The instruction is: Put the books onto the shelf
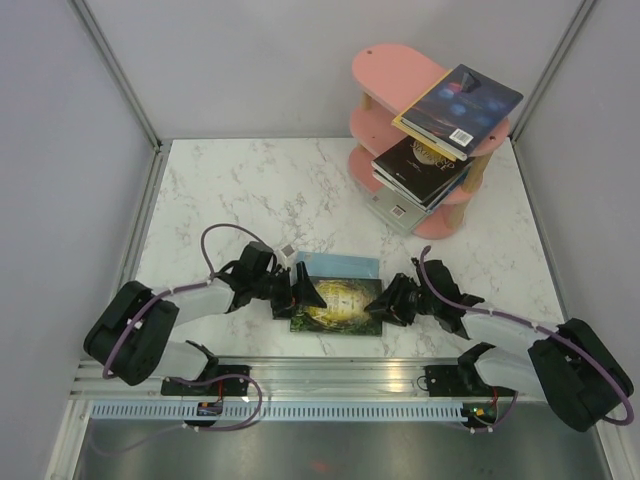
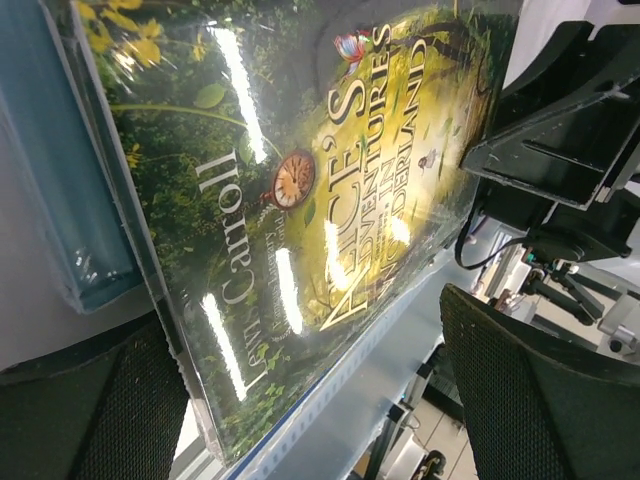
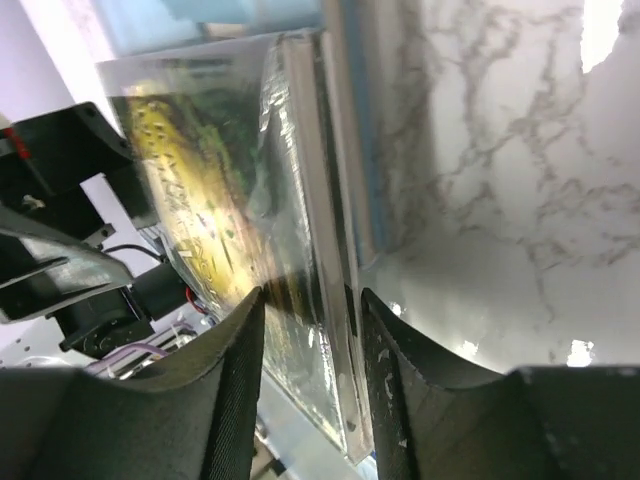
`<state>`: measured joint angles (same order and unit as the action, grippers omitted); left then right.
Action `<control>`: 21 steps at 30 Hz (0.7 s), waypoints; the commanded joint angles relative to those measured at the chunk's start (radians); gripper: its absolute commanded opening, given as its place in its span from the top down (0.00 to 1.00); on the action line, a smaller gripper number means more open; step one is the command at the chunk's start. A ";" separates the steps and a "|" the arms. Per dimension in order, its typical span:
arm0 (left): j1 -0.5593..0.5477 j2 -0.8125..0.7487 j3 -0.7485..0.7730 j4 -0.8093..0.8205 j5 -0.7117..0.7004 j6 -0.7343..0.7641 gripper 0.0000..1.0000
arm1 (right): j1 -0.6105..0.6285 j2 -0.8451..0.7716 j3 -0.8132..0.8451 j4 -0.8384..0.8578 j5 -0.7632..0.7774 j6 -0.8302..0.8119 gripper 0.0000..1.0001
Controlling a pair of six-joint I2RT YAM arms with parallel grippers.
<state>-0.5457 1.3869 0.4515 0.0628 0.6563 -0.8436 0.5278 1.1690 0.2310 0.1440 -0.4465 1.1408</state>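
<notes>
A green-yellow landscape book [image 1: 337, 305] lies at the table's near middle on a light blue book [image 1: 345, 263]. My right gripper [image 1: 378, 300] is closing on the green-yellow book's right edge [image 3: 300, 200], one pad on the cover and one under it. My left gripper [image 1: 298, 290] stands open at the book's left edge, and the cover [image 2: 300, 180] reaches in between its wide fingers [image 2: 540, 390]. The pink shelf [image 1: 392, 68] stands at the back right. A dark purple-blue book [image 1: 462, 105] lies tilted on its top, a black one [image 1: 420, 165] and a grey one [image 1: 395, 205] on the boards below.
The marble table [image 1: 230, 190] is walled on the left, back and right. A metal rail [image 1: 340, 375] runs along the near edge, just below the books. Both arm bases sit on that rail.
</notes>
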 commanded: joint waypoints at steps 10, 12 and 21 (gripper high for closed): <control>-0.014 -0.178 -0.008 0.140 0.062 -0.152 0.02 | 0.000 -0.419 0.079 -0.066 0.063 0.060 0.73; -0.014 -0.206 0.007 0.149 0.059 -0.178 0.02 | 0.000 -0.428 0.080 -0.041 0.052 0.082 0.73; -0.037 -0.238 0.068 0.166 0.037 -0.235 0.02 | 0.000 -0.459 0.067 -0.018 0.022 0.114 1.00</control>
<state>-0.5571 1.1984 0.4377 0.0998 0.6399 -1.0142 0.5194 0.7300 0.2848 0.0772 -0.3859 1.2354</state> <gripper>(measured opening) 0.979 0.256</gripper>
